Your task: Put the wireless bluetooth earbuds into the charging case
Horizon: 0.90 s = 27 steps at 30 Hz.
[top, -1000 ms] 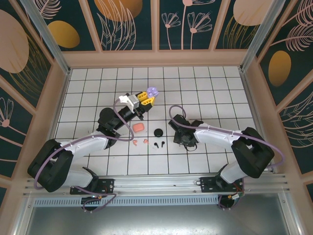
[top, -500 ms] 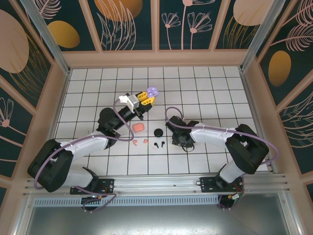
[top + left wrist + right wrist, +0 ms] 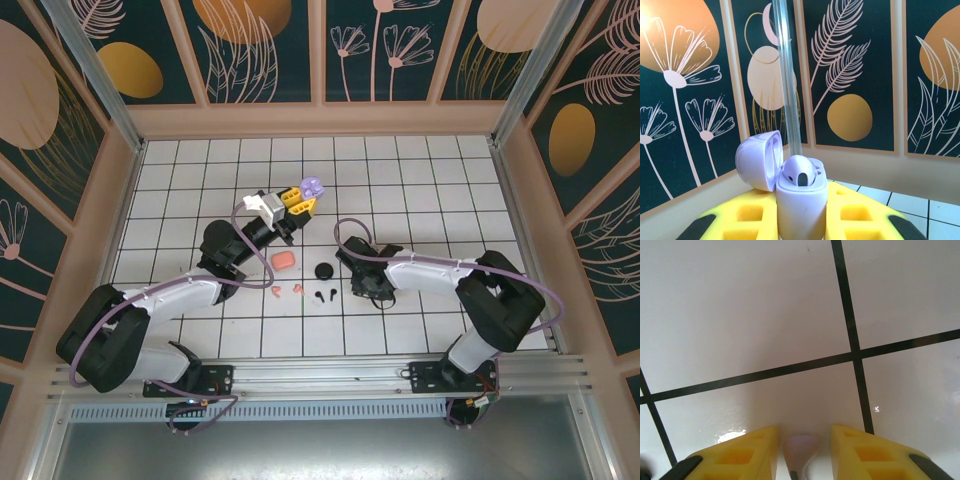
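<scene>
Room, top view: white-tile floor point(image 3: 440, 200) w/ black grout, botanical wall panels point(image 3: 260, 50) all round, metal rail point(image 3: 320, 375) at btm.
Top view, change: right arm point(image 3: 440, 268) swung left vs a sec ago, elbow pulled in. right gripper point(image 3: 370, 285) low at floor, ctr-right. No move in left arm point(image 3: 180, 290) or loose buds.
Top view, left side: left gripper point(image 3: 298, 202) raised, upper ctr, clamped on lavender case point(image 3: 313, 188), its lid open.
Top view, loose items: salmon case point(image 3: 283, 260), black case point(image 3: 323, 271), salmon buds point(image 3: 275, 291), black buds point(image 3: 318, 297). All mid-frame, near each other but apart.
Left wrist view: lavender case point(image 3: 801, 205) upright, btm ctr, pinched tight between yellow jaws. lid point(image 3: 757, 160) tipped left. seated bud point(image 3: 800, 172) looks in its slot; other slot can't tell.
Right wrist view: lavender bud point(image 3: 801, 447) on tile, btm ctr, between yellow fingers point(image 3: 740, 455). Jaws narrowed vs a sec ago, thin gap each side, nothing gripped yet afaict.
Meaning: pick of 2nd lavender bud under way; prob goes to lavender case next.
Surface: glossy flat tile; tiny bud could skid as jaws close.
</scene>
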Each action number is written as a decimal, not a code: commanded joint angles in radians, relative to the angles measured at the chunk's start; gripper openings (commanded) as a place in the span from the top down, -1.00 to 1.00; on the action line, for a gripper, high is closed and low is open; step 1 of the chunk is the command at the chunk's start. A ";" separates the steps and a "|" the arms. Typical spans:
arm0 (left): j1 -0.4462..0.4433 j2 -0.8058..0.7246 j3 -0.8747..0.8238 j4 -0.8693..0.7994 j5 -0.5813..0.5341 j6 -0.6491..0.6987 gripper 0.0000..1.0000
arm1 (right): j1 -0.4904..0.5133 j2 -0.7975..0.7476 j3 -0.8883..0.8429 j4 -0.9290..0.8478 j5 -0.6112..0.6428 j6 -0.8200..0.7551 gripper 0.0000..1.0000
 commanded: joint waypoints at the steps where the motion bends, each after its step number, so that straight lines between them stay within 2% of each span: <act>1: -0.007 -0.024 0.000 0.048 -0.010 -0.011 1.00 | 0.007 0.032 0.008 0.040 0.017 -0.016 0.38; 9: -0.007 -0.023 0.008 0.036 -0.007 -0.012 1.00 | 0.007 0.009 -0.003 0.050 0.018 -0.014 0.55; 18: -0.007 -0.028 0.025 0.023 0.000 -0.015 1.00 | 0.005 -0.076 0.020 0.039 0.045 -0.009 0.59; 27: -0.006 -0.063 0.052 -0.048 0.021 0.024 1.00 | -0.010 -0.242 0.221 -0.024 0.119 -0.107 0.62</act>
